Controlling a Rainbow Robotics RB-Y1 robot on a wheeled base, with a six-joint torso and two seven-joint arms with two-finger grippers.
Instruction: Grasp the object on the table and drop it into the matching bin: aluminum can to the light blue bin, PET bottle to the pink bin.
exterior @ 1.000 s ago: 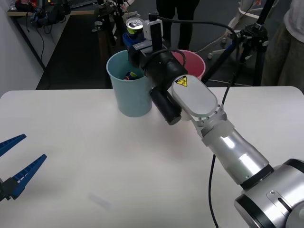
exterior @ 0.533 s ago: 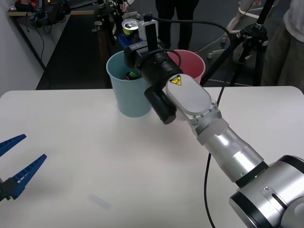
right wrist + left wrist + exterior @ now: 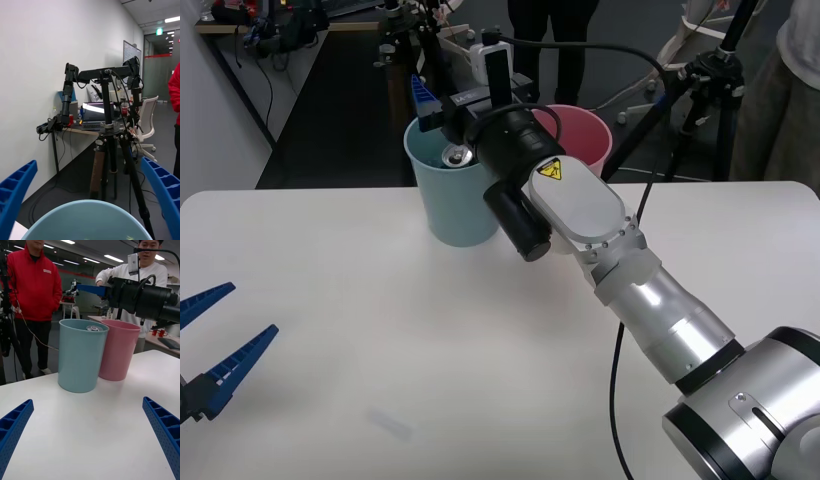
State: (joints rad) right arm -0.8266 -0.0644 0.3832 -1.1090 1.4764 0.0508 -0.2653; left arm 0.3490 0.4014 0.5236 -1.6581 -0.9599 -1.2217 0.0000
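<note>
The right tool [image 3: 430, 95] is held above the mouth of the light blue bin [image 3: 452, 205], at the far edge of the white tabletop [image 3: 380, 340]. Its blue ribbed fingers [image 3: 15, 191] stand wide apart with nothing between them; in the right wrist view the bin's rim lies directly below the gap. One blue finger projects over the bin's far-left rim in the front view.

The can [image 3: 457, 156] is falling into the light blue bin, near the top, its silver top with pull tab facing up. In the left wrist view the silver top [image 3: 93, 328] shows just at the level of the rim. The can is clear of both fingers.

The pink bin [image 3: 590, 135] stands just beside the light blue bin, on the robot's right of it, largely covered by the right arm in the front view. In the left wrist view the two bins appear to touch or nearly touch at their upper walls.

The left tool [image 3: 215, 350] is at the near-left edge of the tabletop, well apart from the bins, its fingers spread wide and holding nothing.
</note>
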